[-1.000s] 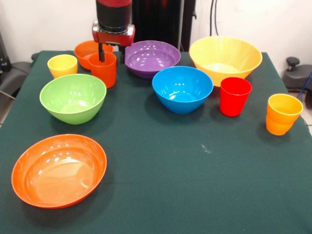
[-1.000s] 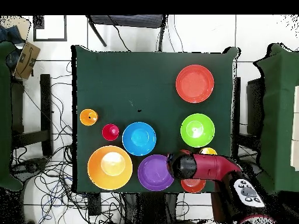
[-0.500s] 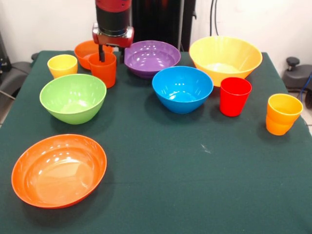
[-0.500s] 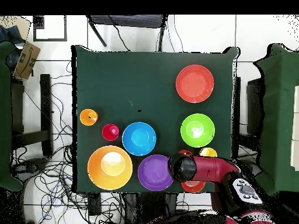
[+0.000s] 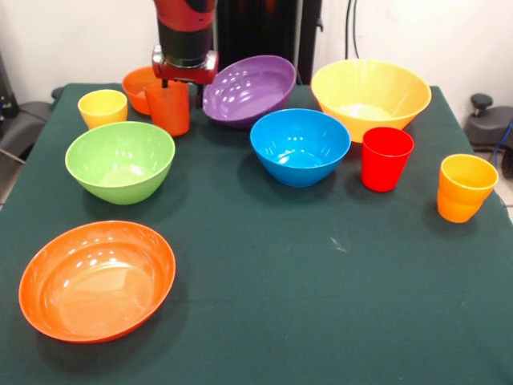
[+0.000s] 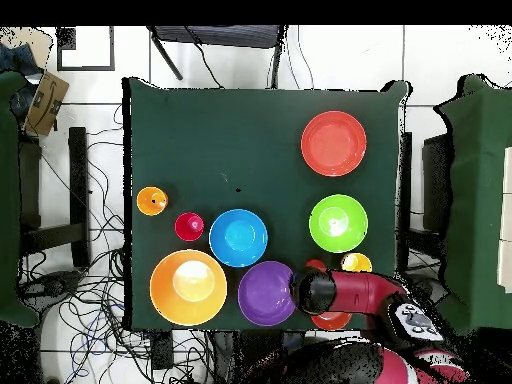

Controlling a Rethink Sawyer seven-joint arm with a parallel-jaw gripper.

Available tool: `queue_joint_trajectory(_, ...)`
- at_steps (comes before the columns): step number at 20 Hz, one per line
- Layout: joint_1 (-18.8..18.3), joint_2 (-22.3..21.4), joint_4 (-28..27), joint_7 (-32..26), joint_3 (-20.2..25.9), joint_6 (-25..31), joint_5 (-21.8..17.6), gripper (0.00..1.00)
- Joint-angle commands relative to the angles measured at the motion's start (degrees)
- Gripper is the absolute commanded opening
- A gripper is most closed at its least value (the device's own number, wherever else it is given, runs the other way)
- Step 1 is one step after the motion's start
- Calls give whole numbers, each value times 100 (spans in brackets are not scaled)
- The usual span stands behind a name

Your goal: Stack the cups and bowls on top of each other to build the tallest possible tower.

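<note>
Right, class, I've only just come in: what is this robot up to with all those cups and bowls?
The gripper is closed on the orange cup near the purple bowl, which sits tilted. Nothing is stacked yet: the green bowl, blue bowl and the other pieces stand separately on the table.

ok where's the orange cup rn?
Front view, far left: the orange cup hangs in the gripper, between the small orange bowl and tilted purple bowl.
</note>
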Motion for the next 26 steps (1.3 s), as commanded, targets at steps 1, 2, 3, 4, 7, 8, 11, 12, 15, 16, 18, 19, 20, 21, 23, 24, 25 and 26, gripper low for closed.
queue_joint_trajectory(1,300,606,-564,586,77,-960,-429,100)
queue_joint_trajectory(2,327,643,-574,604,39,-1035,-427,100)
queue_joint_trajectory(3,341,673,-588,610,10,-1105,-419,100)
queue_joint_trajectory(4,354,707,-623,606,-1,-1140,-395,100)
queue_joint_trajectory(7,371,702,-607,573,-17,-1182,-333,100)
queue_joint_trajectory(8,374,681,-586,560,-12,-1173,-310,100)
queue_joint_trajectory(11,379,616,-531,523,1,-1140,-249,100)
queue_joint_trajectory(12,375,597,-512,511,5,-1139,-236,100)
queue_joint_trajectory(15,350,539,-461,476,25,-1134,-221,100)
queue_joint_trajectory(16,342,521,-458,465,36,-1124,-213,100)
queue_joint_trajectory(18,341,495,-458,446,56,-1097,-188,100)
queue_joint_trajectory(19,340,481,-454,441,63,-1089,-175,100)
queue_joint_trajectory(20,347,468,-456,437,62,-1077,-163,100)
queue_joint_trajectory(21,356,438,-447,433,59,-1053,-150,100)
queue_joint_trajectory(23,421,349,-432,444,9,-1021,-140,100)
queue_joint_trajectory(24,445,283,-406,441,-6,-985,-133,100)
queue_joint_trajectory(25,468,217,-380,438,-22,-950,-127,100)
queue_joint_trajectory(26,480,139,-322,432,-29,-918,-125,100)
